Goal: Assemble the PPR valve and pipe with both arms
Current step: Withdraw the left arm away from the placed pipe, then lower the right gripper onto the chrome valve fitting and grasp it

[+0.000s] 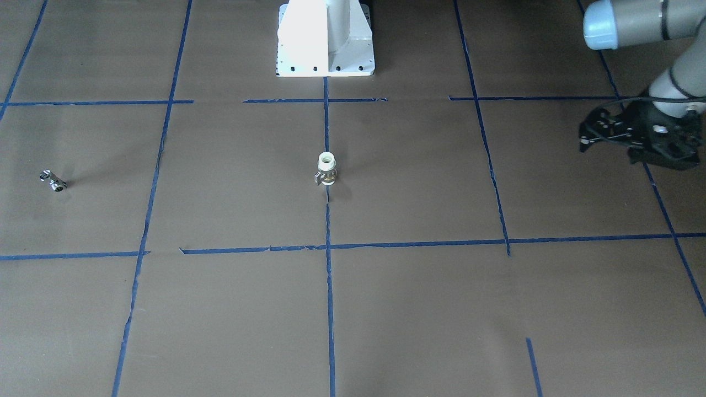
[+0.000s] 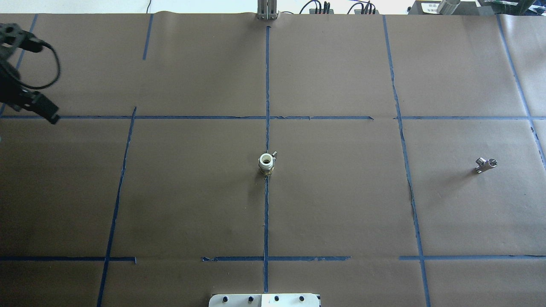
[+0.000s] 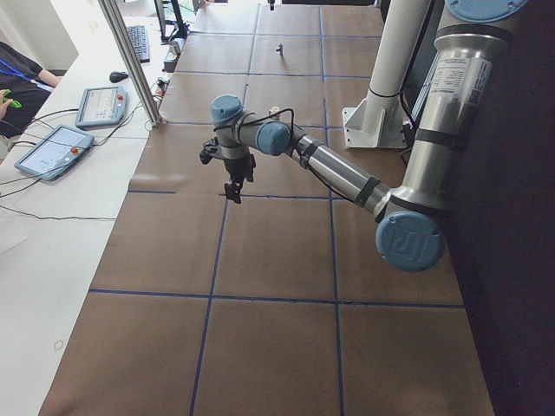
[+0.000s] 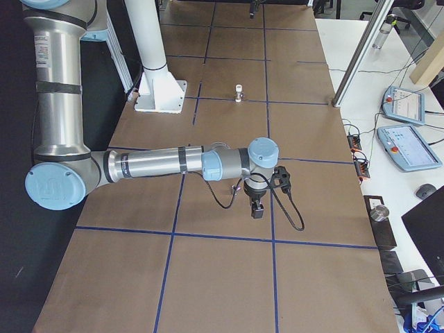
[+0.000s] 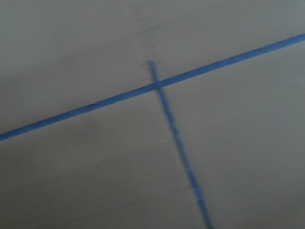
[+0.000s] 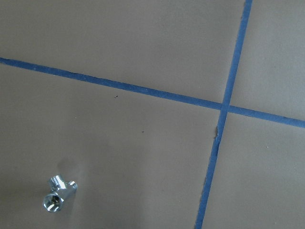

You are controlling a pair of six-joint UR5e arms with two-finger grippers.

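The PPR valve (image 1: 326,169) stands upright on the table's centre tape line, white end up, brass below, with a small side lever; it also shows in the overhead view (image 2: 266,163). The chrome pipe (image 1: 53,181) lies on its side far out on the robot's right (image 2: 485,164) and shows low left in the right wrist view (image 6: 58,193). My left gripper (image 1: 634,138) hangs above the table at the far left edge (image 2: 38,106), well away from the valve; it is open. My right gripper (image 4: 257,208) shows only in the exterior right view, hanging over a tape crossing, state unclear.
The table is covered in brown paper with a grid of blue tape lines (image 2: 267,117). The white pedestal base (image 1: 325,38) stands at the robot's side of the table. Tablets and cables (image 4: 406,142) lie on the side bench beyond the table.
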